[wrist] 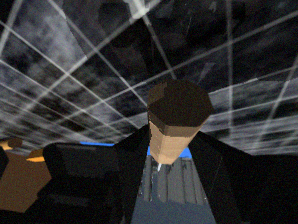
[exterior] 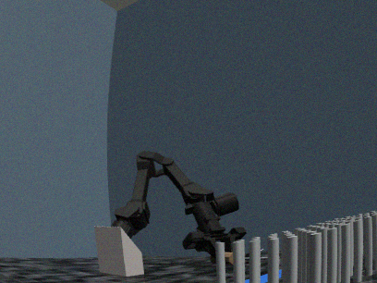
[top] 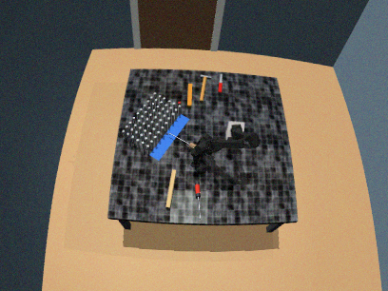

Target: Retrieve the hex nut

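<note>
My gripper (top: 193,145) (wrist: 167,129) is shut on the wooden handle (top: 191,145) (wrist: 172,140) of a thin-rod tool. The tool's thin metal rod (top: 180,138) points from the handle toward the spacer field, and its far end is over the blue taped strip (top: 164,145) (exterior: 259,279). Whether the rod touches the strip cannot be told. The standing metal spacers (top: 152,120) (exterior: 289,259) (wrist: 175,182) stand upright in rows behind the strip. The gripper is on the near side of the strip, outside the field. The hex nut cannot be made out in any view.
A red-handled screwdriver (top: 198,190) and a pale wooden stick (top: 171,189) lie toward the front. An orange bar (top: 189,95), a hammer (top: 203,88) and a small red-handled tool (top: 221,86) lie at the back. A white block (exterior: 111,252) stands by the arm's base. A small red spot (top: 179,103) shows at the field's corner.
</note>
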Robot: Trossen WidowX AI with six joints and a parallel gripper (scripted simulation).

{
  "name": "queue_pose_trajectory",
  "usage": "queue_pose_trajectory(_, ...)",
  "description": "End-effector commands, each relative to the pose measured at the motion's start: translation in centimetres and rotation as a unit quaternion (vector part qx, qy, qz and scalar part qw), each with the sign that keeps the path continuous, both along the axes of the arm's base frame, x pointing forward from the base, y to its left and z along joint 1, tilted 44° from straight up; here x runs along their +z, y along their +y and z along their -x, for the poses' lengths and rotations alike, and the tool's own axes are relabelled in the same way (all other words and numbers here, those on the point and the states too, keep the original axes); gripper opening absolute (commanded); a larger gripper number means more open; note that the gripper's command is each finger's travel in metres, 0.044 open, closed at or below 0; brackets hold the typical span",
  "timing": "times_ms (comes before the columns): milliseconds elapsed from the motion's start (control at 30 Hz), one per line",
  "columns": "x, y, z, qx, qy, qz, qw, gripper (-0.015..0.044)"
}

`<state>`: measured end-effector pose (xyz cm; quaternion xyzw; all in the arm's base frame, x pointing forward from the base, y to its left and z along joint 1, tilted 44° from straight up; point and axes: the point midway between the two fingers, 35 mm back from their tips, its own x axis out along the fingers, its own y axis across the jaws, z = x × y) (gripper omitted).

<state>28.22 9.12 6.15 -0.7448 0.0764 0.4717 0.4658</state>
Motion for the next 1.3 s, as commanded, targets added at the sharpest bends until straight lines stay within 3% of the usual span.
queue_pose_trajectory(0, 0.2, 0.1, 1.2, -0.004, 0.002, 0.001, 1.000, 0.0000)
queue_pose_trajectory(1033, 9.6, -8.9, 1.4, -0.001, -0.001, 0.005, 1.000, 0.0000)
queue_pose_trajectory(1267, 8.9, -7.6, 1.0, -0.056, 0.026, -0.049, 0.997, 0.0000)
